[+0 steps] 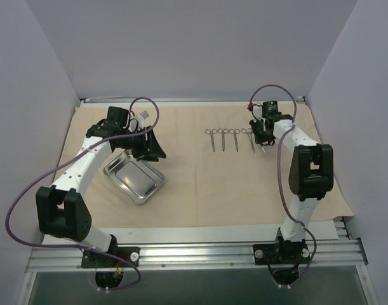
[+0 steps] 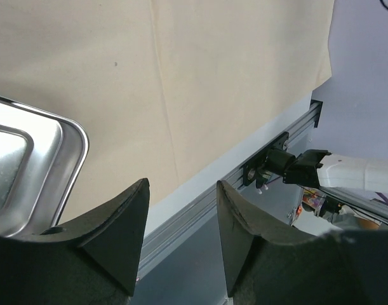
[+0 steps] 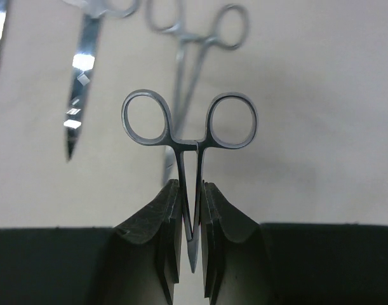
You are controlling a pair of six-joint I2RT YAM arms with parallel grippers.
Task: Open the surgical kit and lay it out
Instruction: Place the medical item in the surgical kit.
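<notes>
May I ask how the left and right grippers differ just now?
The left gripper is open and empty; the right gripper is shut on a ring-handled instrument. The left gripper is by the steel tray; the right gripper, by the laid-out instruments. Both are above the cloth.

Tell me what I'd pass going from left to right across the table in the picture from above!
steel tray → row of four silver instruments lying on the cloth → right hand, pinching a fifth instrument
</notes>
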